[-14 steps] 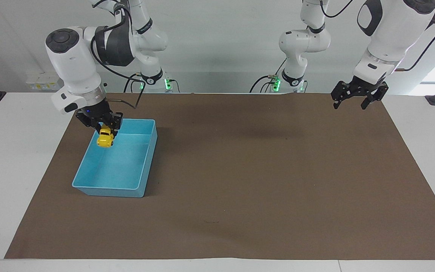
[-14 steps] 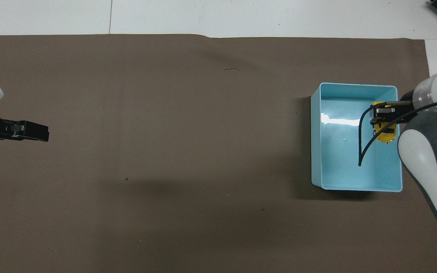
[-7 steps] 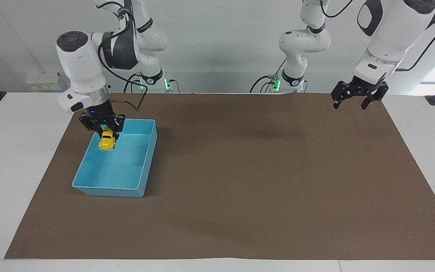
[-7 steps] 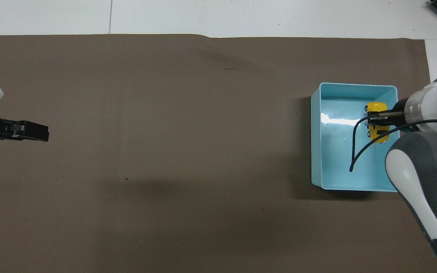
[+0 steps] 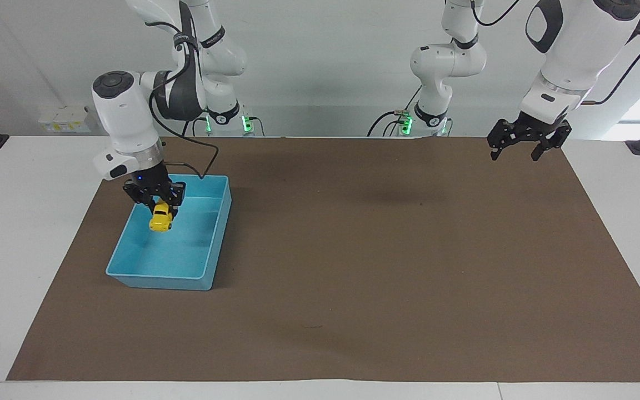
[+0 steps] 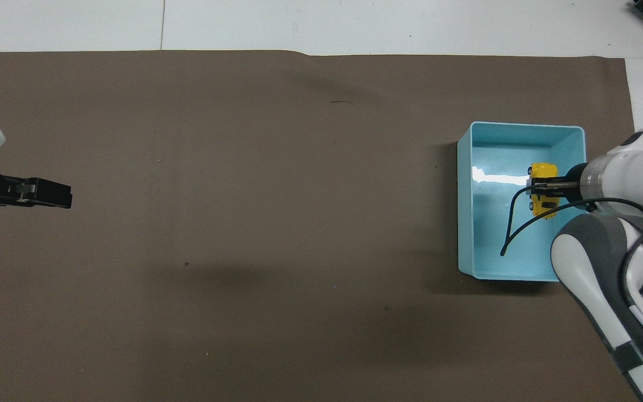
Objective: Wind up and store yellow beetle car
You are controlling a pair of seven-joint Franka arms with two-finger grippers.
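While clamped in the right hand (image 5: 160, 203), yellow beetle car (image 5: 160, 217), seemingly unlettered, over tray (image 5: 198, 280).

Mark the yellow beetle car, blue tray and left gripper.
yellow beetle car (image 5: 161, 221): facing view, on its roof.
blue tray (image 5: 159, 277): facing view, on its outer wall.
left gripper (image 5: 516, 152): facing view, midway between fingertips.

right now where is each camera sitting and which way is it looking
Facing view: high across the table, looking at the robots; both arms show in part, right gripper holding the tiny yellow beetle toy car over the light blue plastic tray, left gripper open, waiting over the brown mat.
Overhead view: high above the robots' end, looking steeply down; only the left gripper and the right arm's forearm show.
Shared: car, tray, mat, half a turn apart.
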